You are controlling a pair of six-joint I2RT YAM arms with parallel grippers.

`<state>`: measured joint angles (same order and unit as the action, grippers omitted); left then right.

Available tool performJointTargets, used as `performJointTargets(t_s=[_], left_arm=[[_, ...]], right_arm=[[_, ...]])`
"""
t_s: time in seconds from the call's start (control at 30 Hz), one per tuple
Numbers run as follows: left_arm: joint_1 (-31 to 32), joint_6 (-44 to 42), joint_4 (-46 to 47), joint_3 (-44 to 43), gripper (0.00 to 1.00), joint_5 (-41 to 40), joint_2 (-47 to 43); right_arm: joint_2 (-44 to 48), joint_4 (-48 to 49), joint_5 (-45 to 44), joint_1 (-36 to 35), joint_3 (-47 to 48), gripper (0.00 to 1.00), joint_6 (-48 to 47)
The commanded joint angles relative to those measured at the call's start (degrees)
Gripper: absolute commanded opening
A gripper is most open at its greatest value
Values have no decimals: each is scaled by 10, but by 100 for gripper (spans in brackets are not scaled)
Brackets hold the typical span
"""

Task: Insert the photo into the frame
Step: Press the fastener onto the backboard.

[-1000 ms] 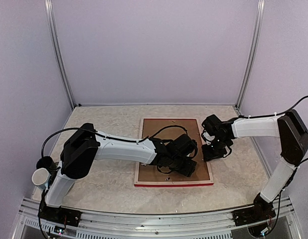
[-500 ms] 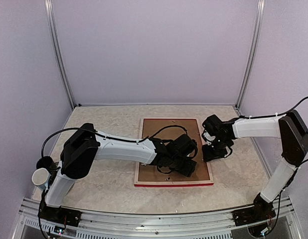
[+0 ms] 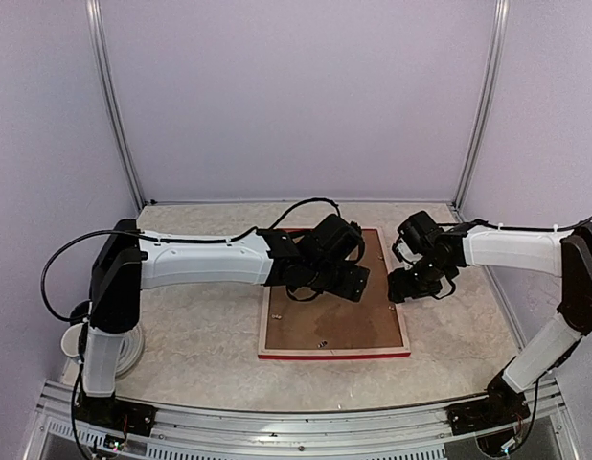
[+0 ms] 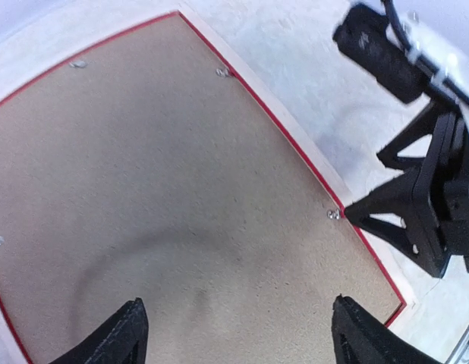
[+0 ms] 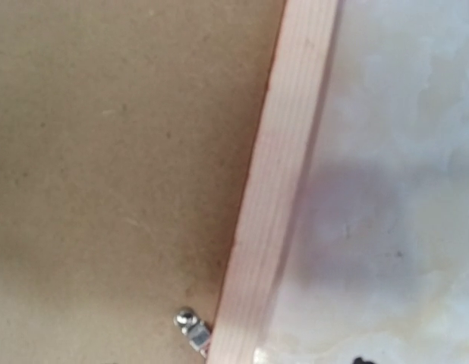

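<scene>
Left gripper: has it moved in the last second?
Yes. The left gripper has moved back over the frame, away from its near red edge toward the far edge.

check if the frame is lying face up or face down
Face down: the frame shows its pale wood back, with the brown backing board lying inside it and a metal tab at its edge.

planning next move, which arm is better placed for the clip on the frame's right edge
Likely right: the right gripper is beside that clip; the left gripper hovers over the backing board.
</scene>
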<state>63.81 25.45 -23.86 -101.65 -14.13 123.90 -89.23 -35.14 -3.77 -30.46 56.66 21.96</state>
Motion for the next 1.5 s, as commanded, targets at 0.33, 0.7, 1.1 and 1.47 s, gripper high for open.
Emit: performJointTargets(t_s=[0.33,0.7,1.1,1.47], left_arm=[[-128,12,20,173,99,-36,-138],[-216,-6,6,100,99,-22,-68],[-240,-28,-38,18,93,-27,29],[-240,-27,-45,22,88,-45,51]], right_arm=[[48,46,18,-22,-36,88,1],[50,47,7,-24,-50,92,14],[35,52,8,-25,-46,92,21],[38,56,10,-27,-55,91,28]])
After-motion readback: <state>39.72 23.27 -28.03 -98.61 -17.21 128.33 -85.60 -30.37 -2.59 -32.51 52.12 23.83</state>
